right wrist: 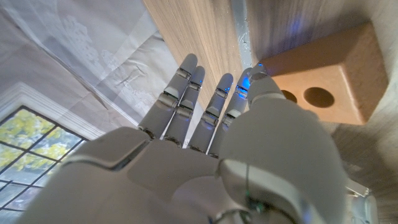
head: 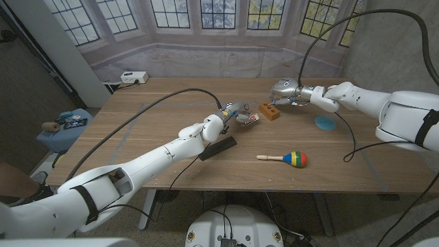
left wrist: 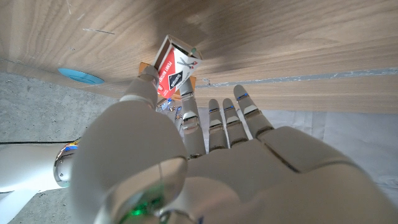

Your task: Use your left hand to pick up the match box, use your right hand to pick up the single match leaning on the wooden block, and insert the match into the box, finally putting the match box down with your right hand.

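Near the middle of the wooden worktop (head: 137, 123), the left robot hand (head: 233, 115) holds the match box (head: 251, 118) pinched between thumb and a finger, its other fingers (left wrist: 231, 119) reaching straight out beside it. In the left wrist view the box (left wrist: 176, 67) shows its red printed face, tilted, with the tray partly slid out. At about two o'clock from the box, just beside it, stands the wooden block (head: 270, 110). The right robot hand (head: 287, 91) hovers at the block's far side, fingers (right wrist: 186, 99) stretched out side by side; the right wrist view shows the block (right wrist: 329, 81) with two round holes next to the thumb. Whether the match is held I cannot tell. A colourful maraca (head: 287, 158) lies toward five o'clock from the box, a blue disc (head: 324, 123) toward three o'clock, and a black flat bar (head: 218, 148) just under the left wrist.
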`<action>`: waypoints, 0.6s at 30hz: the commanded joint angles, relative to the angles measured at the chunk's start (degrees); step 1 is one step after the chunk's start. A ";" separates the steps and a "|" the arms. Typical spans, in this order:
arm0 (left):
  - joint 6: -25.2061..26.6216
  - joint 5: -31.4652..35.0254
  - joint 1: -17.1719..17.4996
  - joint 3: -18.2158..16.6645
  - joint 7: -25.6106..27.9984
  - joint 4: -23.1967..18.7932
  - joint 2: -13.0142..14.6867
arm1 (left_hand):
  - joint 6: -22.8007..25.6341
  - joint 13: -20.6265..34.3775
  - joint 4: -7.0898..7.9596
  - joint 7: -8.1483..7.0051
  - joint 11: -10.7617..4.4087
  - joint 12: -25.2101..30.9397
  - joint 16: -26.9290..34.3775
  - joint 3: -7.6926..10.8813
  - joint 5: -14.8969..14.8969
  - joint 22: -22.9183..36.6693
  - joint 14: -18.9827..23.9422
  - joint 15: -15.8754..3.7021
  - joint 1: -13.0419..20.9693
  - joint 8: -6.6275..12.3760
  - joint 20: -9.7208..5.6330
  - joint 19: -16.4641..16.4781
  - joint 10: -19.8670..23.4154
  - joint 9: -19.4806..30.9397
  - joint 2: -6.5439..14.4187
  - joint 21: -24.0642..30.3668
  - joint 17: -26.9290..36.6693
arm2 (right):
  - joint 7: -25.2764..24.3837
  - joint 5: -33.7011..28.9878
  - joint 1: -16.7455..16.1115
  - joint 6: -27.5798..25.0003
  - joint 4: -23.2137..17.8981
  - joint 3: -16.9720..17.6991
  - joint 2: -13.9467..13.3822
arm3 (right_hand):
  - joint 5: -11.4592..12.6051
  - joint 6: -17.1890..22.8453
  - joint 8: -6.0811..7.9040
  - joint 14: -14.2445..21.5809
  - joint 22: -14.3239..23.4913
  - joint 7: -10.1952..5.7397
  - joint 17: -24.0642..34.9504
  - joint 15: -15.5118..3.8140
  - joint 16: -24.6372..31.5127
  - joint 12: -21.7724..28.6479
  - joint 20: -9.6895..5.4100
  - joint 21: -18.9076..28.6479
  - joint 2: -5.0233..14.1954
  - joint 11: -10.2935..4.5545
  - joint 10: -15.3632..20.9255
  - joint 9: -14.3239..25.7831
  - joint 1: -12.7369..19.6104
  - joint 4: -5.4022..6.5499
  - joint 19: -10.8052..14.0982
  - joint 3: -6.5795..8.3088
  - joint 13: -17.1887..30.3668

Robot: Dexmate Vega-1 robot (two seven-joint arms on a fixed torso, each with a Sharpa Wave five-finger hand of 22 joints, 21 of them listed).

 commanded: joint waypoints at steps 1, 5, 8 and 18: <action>0.16 0.44 0.63 -0.17 0.19 -1.07 0.38 | 0.72 0.18 0.01 -0.61 -0.24 -0.15 0.11 0.13 0.35 0.15 0.14 -0.32 -0.15 0.33 -0.39 0.11 0.08 0.26 -0.02 0.11 0.16 | 3.99 -1.17 -2.69 -2.11 -10.13 4.65 -5.45 | 0.27 0.88 0.43 0.73 0.31 0.06 0.24 -9.87 0.34 0.24 -4.73 0.38 -0.12 0.06 0.79 0.26 1.03 0.00 0.51 -0.04 0.17; 0.22 0.57 0.96 -0.32 0.42 -1.56 0.59 | 0.72 0.18 -0.01 -0.55 -0.21 -0.16 0.11 0.12 0.33 0.15 0.11 -0.26 -0.10 0.33 -0.37 0.08 0.05 0.29 0.00 0.11 0.15 | 5.29 -1.80 -3.88 -2.71 -12.69 6.74 -6.63 | 0.26 0.90 0.43 0.90 0.32 0.19 0.24 -9.82 0.35 0.20 -4.82 0.42 -0.09 0.00 0.88 0.26 1.13 0.04 0.59 -0.09 0.16; 0.02 0.50 1.23 -0.52 0.70 -1.80 0.71 | 0.72 0.18 0.01 -0.62 -0.23 -0.17 0.11 0.10 0.31 0.15 0.10 -0.26 -0.11 0.33 -0.36 0.08 0.02 0.30 -0.01 0.11 0.16 | 6.23 -2.39 -4.85 -3.42 -14.70 8.24 -7.49 | 0.24 0.93 0.44 1.00 0.33 0.20 0.24 -9.80 0.35 0.17 -4.84 0.43 -0.10 -0.06 0.92 0.26 1.18 0.07 0.63 -0.14 0.16; -0.22 0.52 2.11 -1.33 1.76 -2.91 1.15 | 0.66 0.19 0.02 -0.56 -0.34 -0.18 0.13 0.06 0.25 0.15 0.08 -0.36 -0.10 0.26 -0.43 0.08 -0.02 0.29 -0.01 0.13 0.15 | 8.23 -3.05 -10.23 -8.95 -24.59 15.15 -11.44 | 0.21 0.90 0.40 1.35 0.35 0.24 0.19 -9.82 0.26 0.04 -4.88 0.50 -0.05 0.14 1.08 0.26 1.39 0.18 0.81 -0.28 0.16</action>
